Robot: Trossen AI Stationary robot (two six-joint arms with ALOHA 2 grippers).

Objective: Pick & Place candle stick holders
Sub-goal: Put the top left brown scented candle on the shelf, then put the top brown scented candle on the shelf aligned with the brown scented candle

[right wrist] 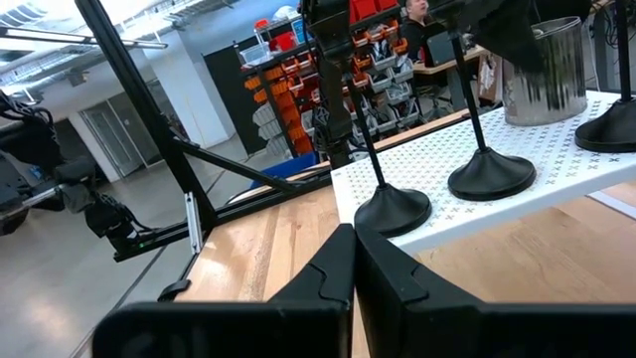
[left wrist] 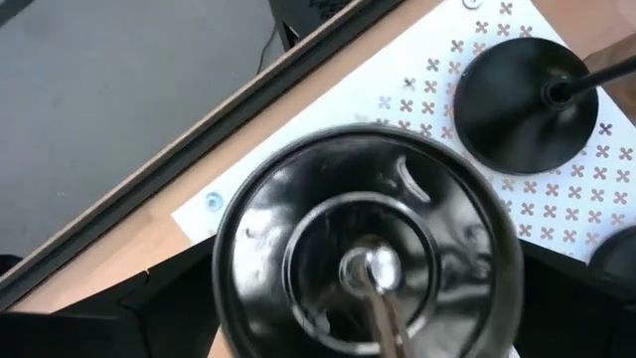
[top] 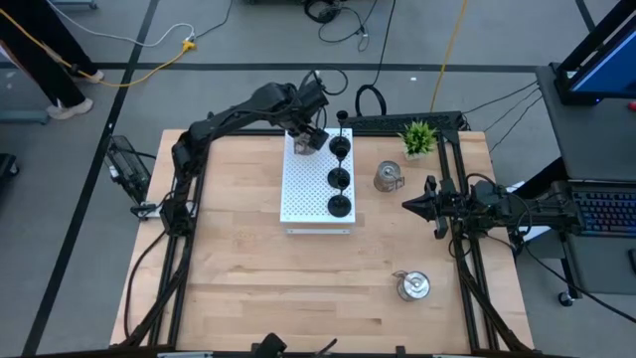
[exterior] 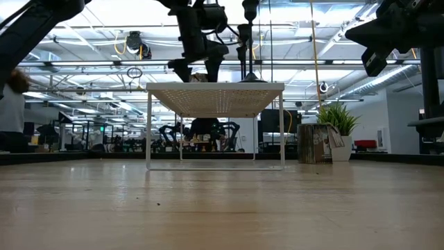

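Note:
My left gripper (top: 306,139) is open around a shiny silver cup-like holder (left wrist: 368,259) over the far left corner of a white perforated stand (top: 303,194). Three black holders (top: 339,179) stand in a row on their round bases along the stand's right side. Two more silver holders rest on the table, one right of the stand (top: 389,177) and one near the front right (top: 412,286). My right gripper (top: 412,204) is shut and empty, right of the stand. My left gripper has the silver holder between its two open fingers, one on each side. The fingers come from above, pointing down. The holder stays upright, open end up, at the stand's top (right wrist: 542,70); whether it rests on it I cannot tell.
A small green potted plant (top: 418,136) stands at the table's far right. The white stand is raised on thin legs (exterior: 148,132), with open space under it. Bare wood table lies in front of the stand and at the left.

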